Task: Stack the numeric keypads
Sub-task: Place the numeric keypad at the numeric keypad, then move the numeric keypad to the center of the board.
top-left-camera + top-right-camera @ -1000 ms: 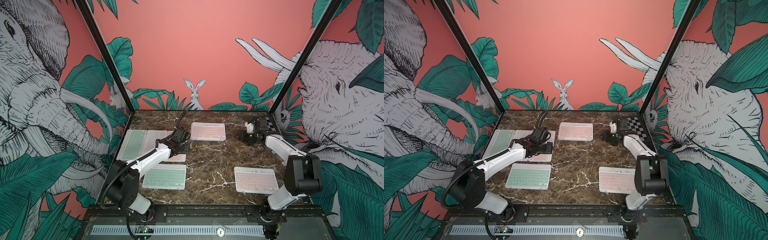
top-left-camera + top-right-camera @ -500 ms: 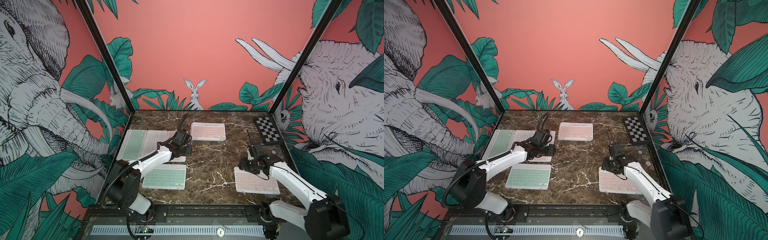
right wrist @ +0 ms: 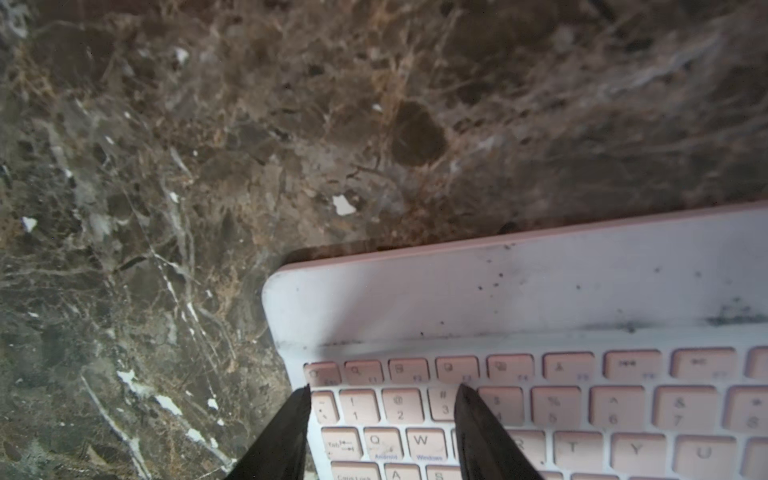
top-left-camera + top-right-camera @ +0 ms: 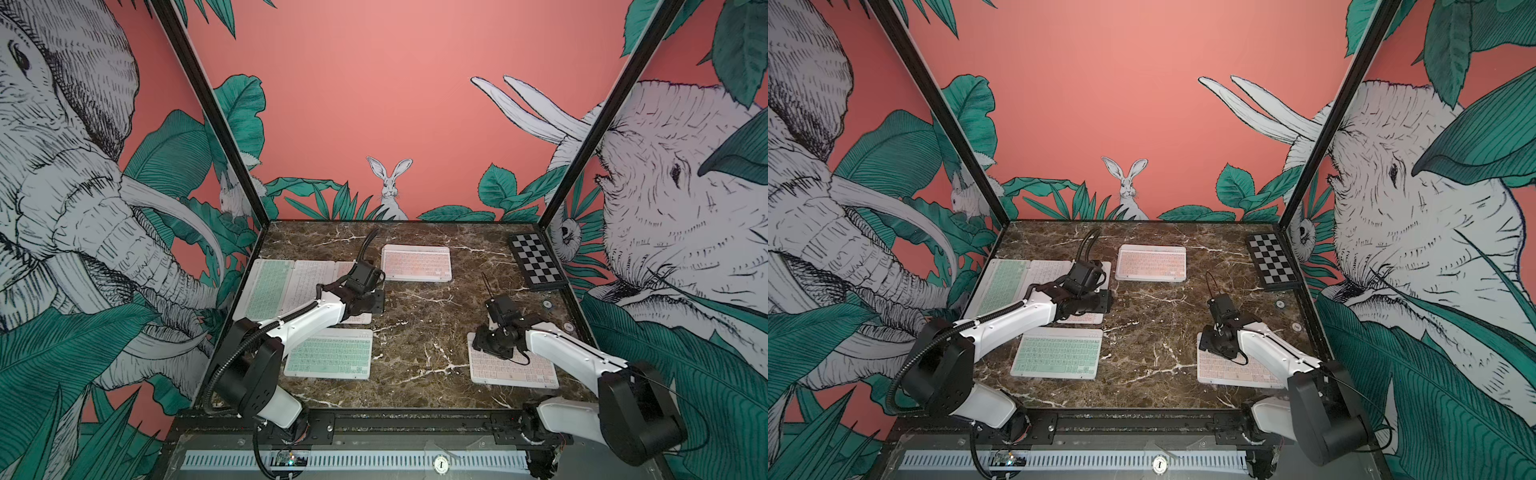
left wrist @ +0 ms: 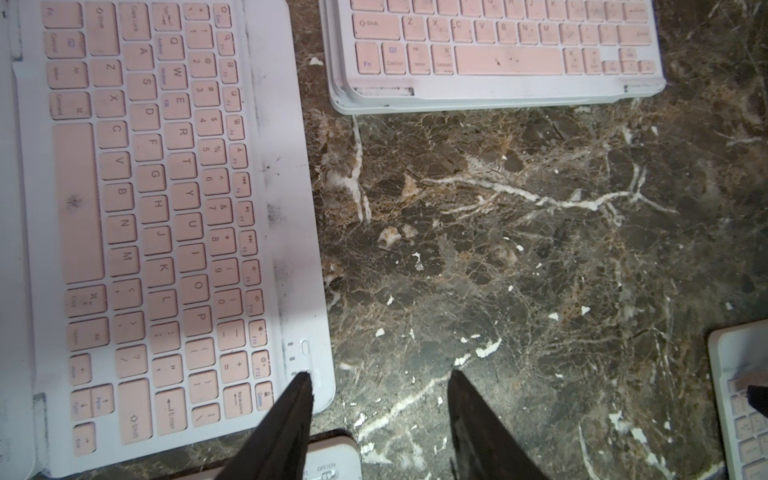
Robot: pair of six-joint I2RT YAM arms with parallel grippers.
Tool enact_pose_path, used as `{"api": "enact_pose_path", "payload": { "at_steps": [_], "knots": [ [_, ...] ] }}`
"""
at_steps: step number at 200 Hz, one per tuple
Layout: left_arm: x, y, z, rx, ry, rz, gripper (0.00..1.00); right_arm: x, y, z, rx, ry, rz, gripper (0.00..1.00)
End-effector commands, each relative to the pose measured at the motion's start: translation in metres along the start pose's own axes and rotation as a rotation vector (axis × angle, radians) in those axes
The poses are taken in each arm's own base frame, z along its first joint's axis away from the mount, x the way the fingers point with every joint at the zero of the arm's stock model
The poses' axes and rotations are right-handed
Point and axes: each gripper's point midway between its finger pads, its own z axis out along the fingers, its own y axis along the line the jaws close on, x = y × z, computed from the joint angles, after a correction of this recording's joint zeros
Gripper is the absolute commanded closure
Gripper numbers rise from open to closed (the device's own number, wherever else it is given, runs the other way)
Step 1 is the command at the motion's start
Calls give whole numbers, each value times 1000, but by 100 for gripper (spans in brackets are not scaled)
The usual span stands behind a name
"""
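Marble, dark brown with white veins, forms the tabletop (image 4: 419, 316). It is hard, flat and slick, so a thin keypad lying on it leaves no gap for a finger underneath.

The right gripper (image 3: 382, 388) hangs low over a corner of the near pink keypad (image 3: 519, 299). Its jaws are apart and hold nothing, and both black tapered tips sit above the start of the number row. The left gripper (image 5: 380, 376) is likewise spread and empty. One of its tips is over the corner of the left pink keypad (image 5: 166, 208) and the other is over bare marble, so the keypad's long edge runs between them.

Both arms seem to be lining up a pick. A good pick would probably take the plain white frame strip, not the keys. It would need one tip worked under the edge, or the keypad tipped up by that corner. The slab should then be carried level so it does not swing.

The left pink keypad ends a row of three lying side by side at the table's left. A mint keypad (image 4: 328, 357) lies nearer the front. The far pink keypad (image 4: 415, 262) lies at the back, and the left wrist view shows a second frame edge beneath it, so it may already be a pair.

All the keypads are smooth, rounded-corner plastic slabs with low matte keys, and the frames are smudged grey. A checkered board (image 4: 536, 259) lies apart at the back right.
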Motion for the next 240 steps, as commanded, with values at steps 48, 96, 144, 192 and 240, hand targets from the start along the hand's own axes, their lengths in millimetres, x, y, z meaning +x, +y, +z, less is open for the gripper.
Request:
{"api": "enact_pose_path", "payload": {
  "at_steps": [48, 96, 144, 192, 240],
  "knots": [
    [-1, 2, 0, -25, 1, 1, 45, -22, 57, 23, -105, -22, -49, 45],
    [4, 6, -3, -36, -2, -5, 45, -36, 96, 36, -151, -30, -104, 45],
    [9, 8, -5, -49, -2, -7, 45, -47, 132, 46, -212, -33, -133, 45],
    [11, 1, -4, -46, 0, 28, 45, -52, 146, 33, -232, -65, -152, 45],
    [13, -13, 0, -23, 8, 64, 45, -64, 110, 9, -164, -130, -162, 44]
  ]
}}
